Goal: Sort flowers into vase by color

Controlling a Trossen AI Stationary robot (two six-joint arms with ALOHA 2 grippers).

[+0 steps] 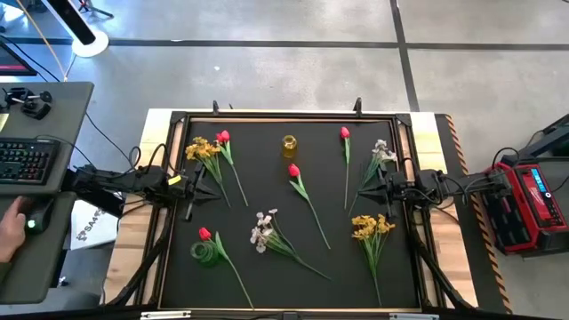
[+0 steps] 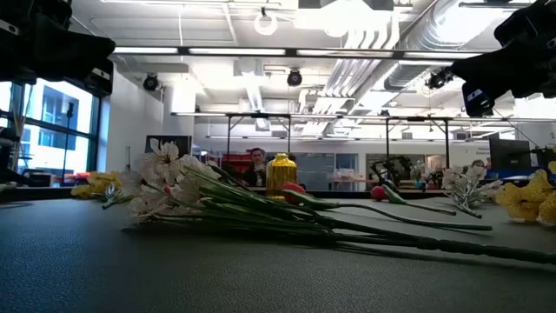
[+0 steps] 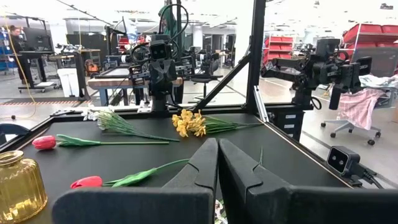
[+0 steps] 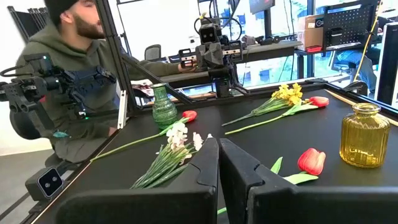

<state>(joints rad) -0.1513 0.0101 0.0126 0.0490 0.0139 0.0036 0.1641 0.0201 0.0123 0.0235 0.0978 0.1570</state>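
Observation:
Several flowers lie flat on the black mat. A yellow bunch [image 1: 203, 149] and a red tulip [image 1: 222, 136] lie at the far left. A tulip [image 1: 344, 133] and a white spray [image 1: 382, 151] lie at the far right, and another tulip [image 1: 293, 171] in the middle. A white spray [image 1: 262, 229], a tulip [image 1: 204, 234] and a yellow bunch [image 1: 372, 227] lie nearer. A yellow vase [image 1: 289, 144] and a green vase [image 1: 206, 253] stand upright. My left gripper [image 1: 197, 187] [image 3: 217, 152] hovers shut at the left. My right gripper [image 1: 378, 189] [image 4: 217, 152] hovers shut at the right.
A raised frame [image 1: 267, 114] borders the mat. A person [image 4: 74, 68] sits beyond the table's left side at a desk with a keyboard [image 1: 27, 160]. A red case [image 1: 524, 200] stands off the right edge. Bare mat lies between the middle tulip and the left gripper.

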